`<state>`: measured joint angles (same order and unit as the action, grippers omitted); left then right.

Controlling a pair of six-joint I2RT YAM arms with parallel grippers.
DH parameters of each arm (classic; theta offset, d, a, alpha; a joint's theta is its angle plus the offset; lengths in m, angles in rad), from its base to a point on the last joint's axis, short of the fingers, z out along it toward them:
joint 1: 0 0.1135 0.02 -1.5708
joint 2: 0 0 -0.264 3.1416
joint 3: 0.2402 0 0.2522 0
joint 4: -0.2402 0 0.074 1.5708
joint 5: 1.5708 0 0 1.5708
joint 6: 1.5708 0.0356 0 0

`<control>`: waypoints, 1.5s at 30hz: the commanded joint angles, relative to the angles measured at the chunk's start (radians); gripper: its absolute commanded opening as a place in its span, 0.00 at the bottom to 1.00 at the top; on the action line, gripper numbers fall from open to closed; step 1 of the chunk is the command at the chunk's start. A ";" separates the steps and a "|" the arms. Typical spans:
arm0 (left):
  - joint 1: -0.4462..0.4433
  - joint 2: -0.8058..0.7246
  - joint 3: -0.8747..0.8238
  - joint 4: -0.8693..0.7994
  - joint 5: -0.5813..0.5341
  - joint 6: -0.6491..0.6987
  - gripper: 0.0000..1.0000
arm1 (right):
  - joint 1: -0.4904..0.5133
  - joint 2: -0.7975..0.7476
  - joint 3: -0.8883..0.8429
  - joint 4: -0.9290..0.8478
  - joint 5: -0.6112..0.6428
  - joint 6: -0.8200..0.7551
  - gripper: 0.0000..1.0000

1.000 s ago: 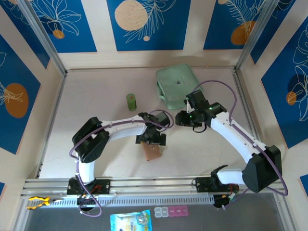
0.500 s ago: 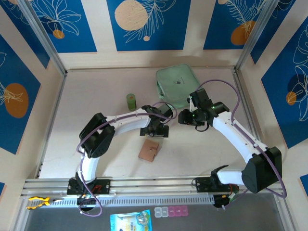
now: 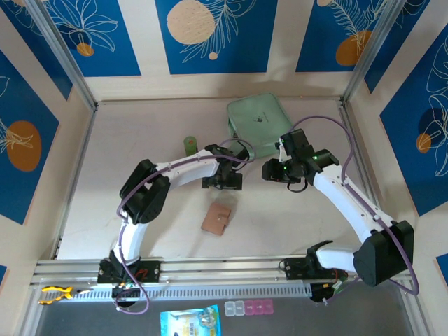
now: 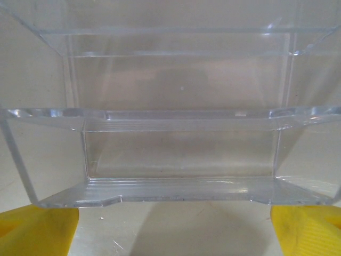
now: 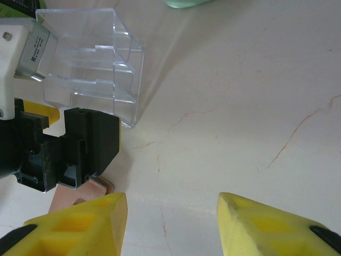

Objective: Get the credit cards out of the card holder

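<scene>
- Your left gripper (image 4: pixel 170 237) has its yellow fingers (image 4: pixel 34 232) spread wide, with bare table between them and nothing held.
- A clear plastic box with stepped compartments (image 4: pixel 181 149) stands just beyond those fingertips, its open front facing them.
- Your right gripper (image 5: pixel 173 224) has its yellow fingers (image 5: pixel 80 226) parted over the bare pale tabletop (image 5: pixel 240 106), and it grips nothing.
- The small pinkish-tan, leather-like card holder (image 3: pixel 217 219) lies flat on the table between the two arms. It is on the near side of the left gripper and apart from it.
- In the right wrist view, one corner of the card holder shows below the left gripper's black body.
- A large mint-green zip case (image 3: pixel 257 122) lies at the far side of the table, beyond the right gripper.
- A small green object (image 3: pixel 190 144) sits to the left of the left arm's wrist.
</scene>
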<state>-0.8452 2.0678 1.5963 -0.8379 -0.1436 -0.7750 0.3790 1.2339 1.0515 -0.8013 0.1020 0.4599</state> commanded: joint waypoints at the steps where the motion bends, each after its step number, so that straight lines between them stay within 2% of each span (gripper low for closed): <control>1: 0.002 -0.020 0.013 -0.042 -0.018 0.028 0.92 | -0.006 -0.022 0.001 -0.020 -0.025 -0.012 0.49; 7: -0.033 -0.118 -0.093 -0.069 -0.006 0.073 0.95 | -0.004 -0.027 0.001 -0.018 -0.043 0.001 0.49; 16: -0.099 -0.209 -0.264 -0.045 0.075 0.049 0.99 | 0.022 -0.038 -0.004 -0.028 -0.044 0.022 0.49; 27: -0.183 -0.222 -0.358 0.011 0.160 -0.035 0.97 | 0.055 -0.077 -0.019 -0.048 -0.024 0.053 0.49; 32: -0.216 -0.264 -0.401 0.034 0.171 -0.084 0.95 | 0.074 -0.088 -0.025 -0.058 -0.020 0.069 0.50; 39: -0.235 -0.348 -0.480 0.109 0.212 -0.134 0.96 | 0.117 -0.080 -0.031 -0.054 -0.012 0.105 0.50; 43: -0.237 -0.379 -0.515 0.150 0.227 -0.145 0.92 | 0.153 -0.063 -0.031 -0.054 -0.005 0.125 0.50; 45: -0.237 -0.387 -0.531 0.176 0.239 -0.148 0.85 | 0.172 -0.055 -0.030 -0.057 -0.001 0.137 0.49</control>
<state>-1.0721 1.7088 1.0904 -0.7055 0.0605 -0.8974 0.5293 1.1675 1.0313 -0.8349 0.0933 0.5636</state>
